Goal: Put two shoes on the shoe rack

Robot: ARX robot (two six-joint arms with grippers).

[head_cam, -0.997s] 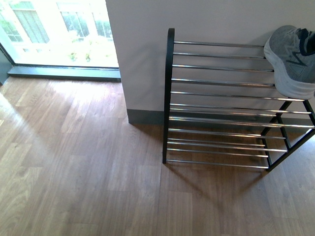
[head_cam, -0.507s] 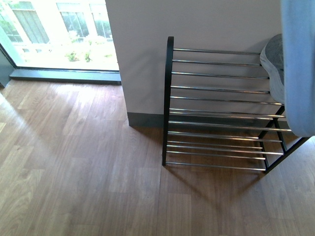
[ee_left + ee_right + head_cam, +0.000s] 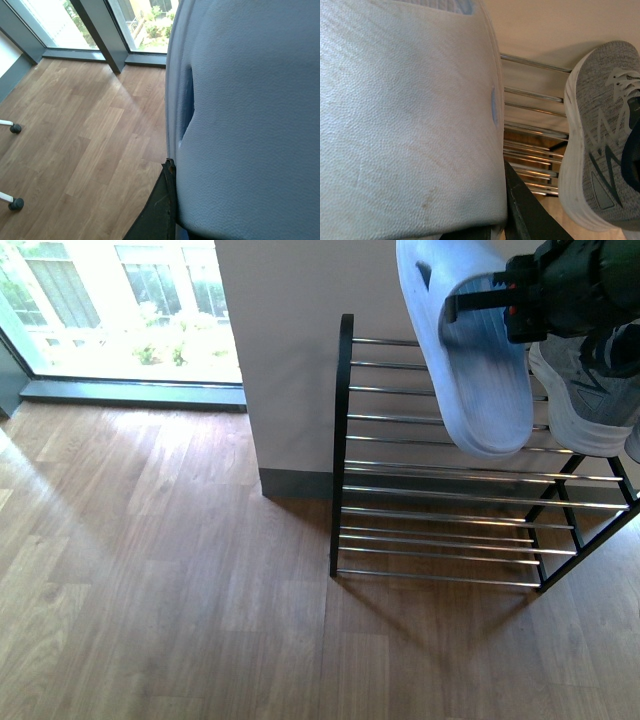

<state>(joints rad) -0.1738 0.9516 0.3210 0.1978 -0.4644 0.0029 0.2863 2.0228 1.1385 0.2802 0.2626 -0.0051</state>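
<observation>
Off to the left, outside the front view, the left end effector [image 3: 167,200] is carrying the other slide [image 3: 250,100] high over the wooden floor [image 3: 150,560]. Only one dark finger is showing against the slide's pebbled foam edge, so I am judging it clamped, not seeing it. Further right, the shoe rack [image 3: 343,440] is standing against the wall, with a black frame and slick round chrome bars with open gaps between them. Over its upper tiers the right end effector [image 3: 478,298] is clamping the pale blue slide [image 3: 470,370] near its upper end, and the long body is hanging steeply down. Let go at this tilt, the soft foam slide is likely to be skidding off the bars, dropping through a gap, or nudging the grey knit sneaker [image 3: 590,405] resting at the rack's right end.
</observation>
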